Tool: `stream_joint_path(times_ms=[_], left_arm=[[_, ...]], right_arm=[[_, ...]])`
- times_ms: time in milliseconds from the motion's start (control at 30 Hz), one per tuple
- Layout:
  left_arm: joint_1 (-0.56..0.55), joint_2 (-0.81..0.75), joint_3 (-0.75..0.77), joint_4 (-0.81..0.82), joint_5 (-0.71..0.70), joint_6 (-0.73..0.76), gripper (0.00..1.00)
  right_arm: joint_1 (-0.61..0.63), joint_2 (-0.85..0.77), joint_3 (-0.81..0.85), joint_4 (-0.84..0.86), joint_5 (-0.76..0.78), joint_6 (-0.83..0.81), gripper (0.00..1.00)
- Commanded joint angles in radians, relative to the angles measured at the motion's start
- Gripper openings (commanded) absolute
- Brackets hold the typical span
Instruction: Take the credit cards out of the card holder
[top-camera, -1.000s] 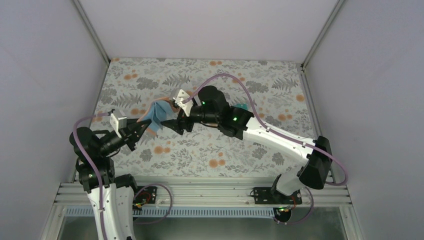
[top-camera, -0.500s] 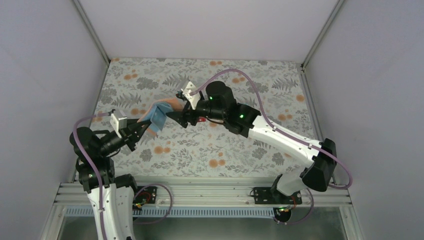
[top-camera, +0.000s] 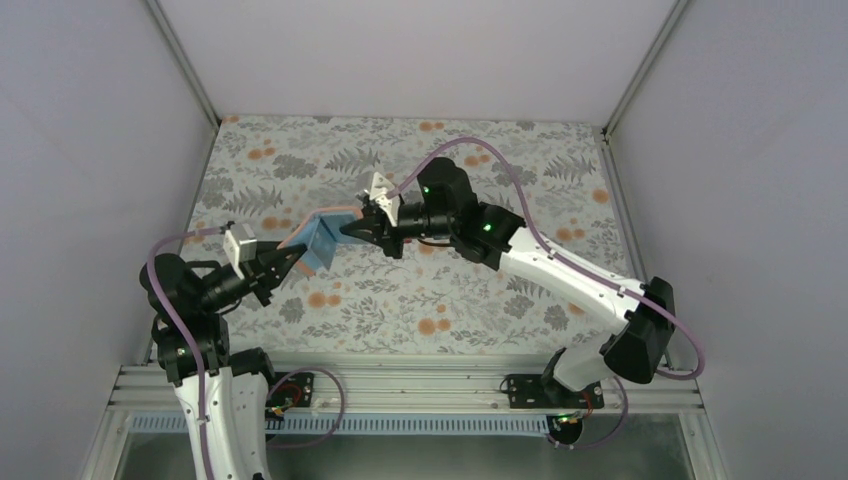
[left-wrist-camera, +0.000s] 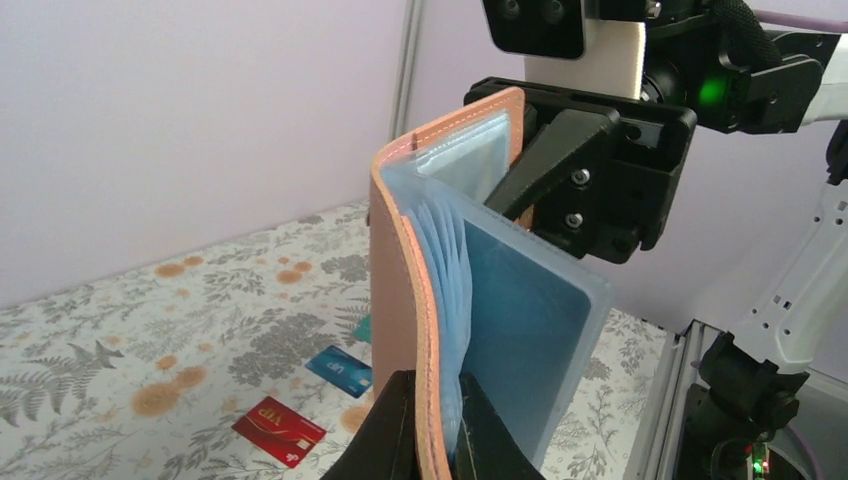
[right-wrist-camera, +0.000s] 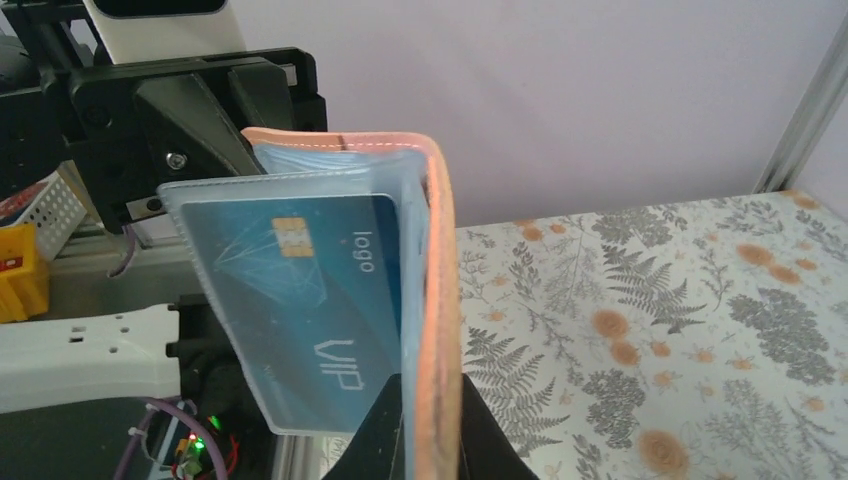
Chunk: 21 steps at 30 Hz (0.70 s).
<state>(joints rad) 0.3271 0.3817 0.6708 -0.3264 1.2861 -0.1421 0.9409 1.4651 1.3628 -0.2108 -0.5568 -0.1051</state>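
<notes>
The card holder (top-camera: 322, 238) hangs open above the surface (top-camera: 450, 290), the left gripper (left-wrist-camera: 430, 425) with jaws clamped on one edge, the right gripper (right-wrist-camera: 425, 420) with jaws clamped on the other. A blue card (right-wrist-camera: 300, 300) sits in its sleeve; a red card (left-wrist-camera: 280, 431) lies below.

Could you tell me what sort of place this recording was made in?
Probably a lab cell for robot trials: plain lilac walls on aluminium posts box in a floral-covered table, and the left arm and right arm are bolted to a metal rail at its near edge.
</notes>
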Motion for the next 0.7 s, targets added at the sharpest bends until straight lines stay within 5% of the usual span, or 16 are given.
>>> stream_joint_path(times_ms=[0,167,300,533,667], left_arm=[[0.0,-0.001,0.02,0.001,-0.027,0.02,0.16],[0.0,-0.003,0.003,-0.045,-0.101,0.087,0.6],[0.0,-0.004,-0.013,-0.084,-0.081,0.158,0.74],[0.0,0.0,-0.022,-0.054,-0.038,0.121,0.79],[0.0,0.002,-0.031,-0.031,-0.043,0.073,0.58]], right_arm=[[-0.028,-0.002,0.023,-0.006,-0.052,0.026,0.04],[-0.037,0.018,0.063,-0.037,0.036,0.101,0.04],[-0.015,0.048,0.114,-0.087,0.165,0.138,0.04],[0.023,0.05,0.13,-0.078,0.104,0.097,0.04],[0.022,0.014,0.093,-0.05,-0.011,0.044,0.04]])
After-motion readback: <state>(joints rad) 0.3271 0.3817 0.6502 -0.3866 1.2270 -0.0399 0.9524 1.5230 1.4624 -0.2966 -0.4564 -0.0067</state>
